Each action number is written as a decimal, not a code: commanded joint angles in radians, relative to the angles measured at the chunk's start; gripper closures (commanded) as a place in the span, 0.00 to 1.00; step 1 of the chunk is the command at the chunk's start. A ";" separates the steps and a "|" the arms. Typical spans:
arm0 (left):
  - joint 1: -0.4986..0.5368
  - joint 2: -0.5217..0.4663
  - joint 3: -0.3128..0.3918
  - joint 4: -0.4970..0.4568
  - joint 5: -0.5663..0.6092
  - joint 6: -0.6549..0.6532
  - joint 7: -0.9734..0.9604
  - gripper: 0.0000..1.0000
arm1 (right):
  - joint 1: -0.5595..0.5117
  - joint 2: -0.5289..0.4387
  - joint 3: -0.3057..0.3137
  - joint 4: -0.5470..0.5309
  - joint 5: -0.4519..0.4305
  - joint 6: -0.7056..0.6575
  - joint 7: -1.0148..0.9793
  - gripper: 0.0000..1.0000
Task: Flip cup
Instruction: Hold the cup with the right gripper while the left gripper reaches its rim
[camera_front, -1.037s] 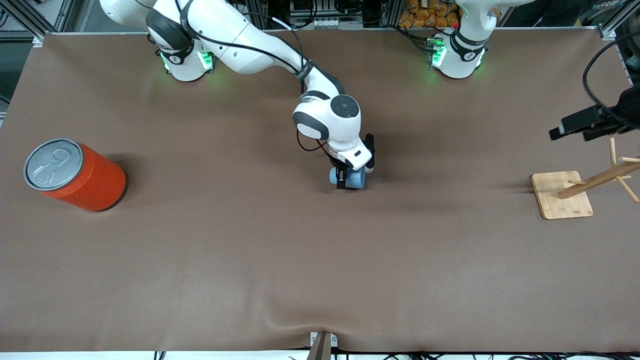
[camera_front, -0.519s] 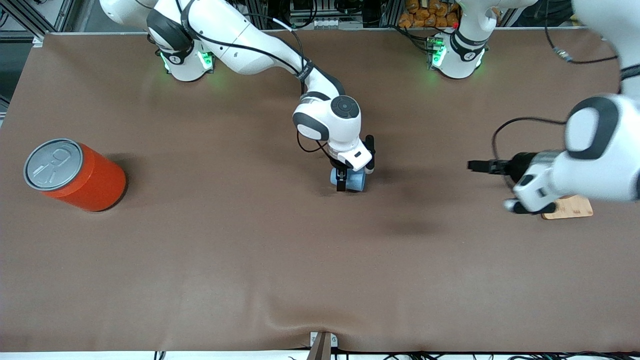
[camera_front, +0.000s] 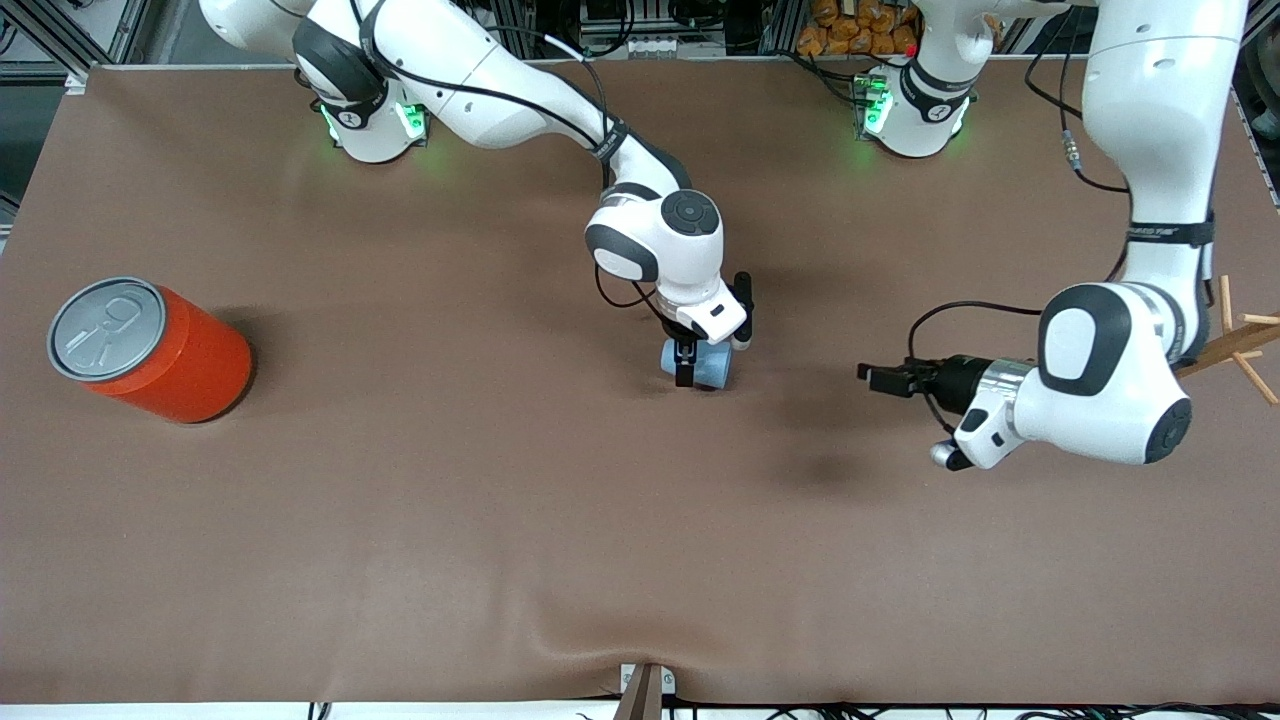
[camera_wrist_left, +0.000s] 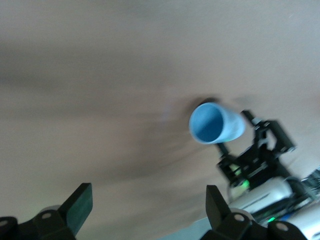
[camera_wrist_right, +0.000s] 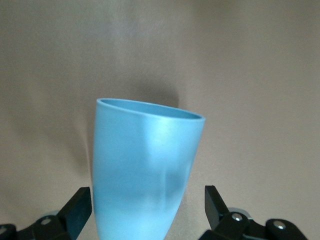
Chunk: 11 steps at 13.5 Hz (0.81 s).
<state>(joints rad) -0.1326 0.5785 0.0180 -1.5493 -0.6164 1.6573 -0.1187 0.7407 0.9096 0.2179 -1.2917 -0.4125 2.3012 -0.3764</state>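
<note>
The light-blue cup rests mid-table, apparently on its side. In the left wrist view the cup's darker open mouth faces the camera. My right gripper is down over it. In the right wrist view the fingers stand open, one on each side of the cup, with a gap at each wall. My left gripper hangs well above bare table toward the left arm's end, pointed at the cup. It is open and empty. The right gripper shows beside the cup there.
A big orange can with a grey pull-tab lid stands toward the right arm's end. A wooden peg stand shows partly past the left arm's wrist. A metal bracket sits at the table edge nearest the front camera.
The right gripper has opened off the cup, which stays in place. The left arm has swung in from its end of the table toward the cup.
</note>
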 joint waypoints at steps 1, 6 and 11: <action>-0.054 0.063 0.005 0.038 -0.074 0.071 -0.068 0.00 | -0.012 -0.063 0.018 -0.009 0.004 -0.082 0.005 0.00; -0.146 0.158 0.007 0.037 -0.247 0.252 -0.144 0.00 | -0.116 -0.251 0.087 -0.003 0.166 -0.374 -0.004 0.00; -0.260 0.205 0.005 0.037 -0.284 0.389 -0.219 0.00 | -0.363 -0.343 0.087 0.002 0.259 -0.419 -0.007 0.00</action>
<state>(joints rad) -0.3520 0.7564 0.0145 -1.5360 -0.8758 2.0103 -0.3016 0.4954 0.6050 0.2786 -1.2585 -0.1988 1.9009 -0.3743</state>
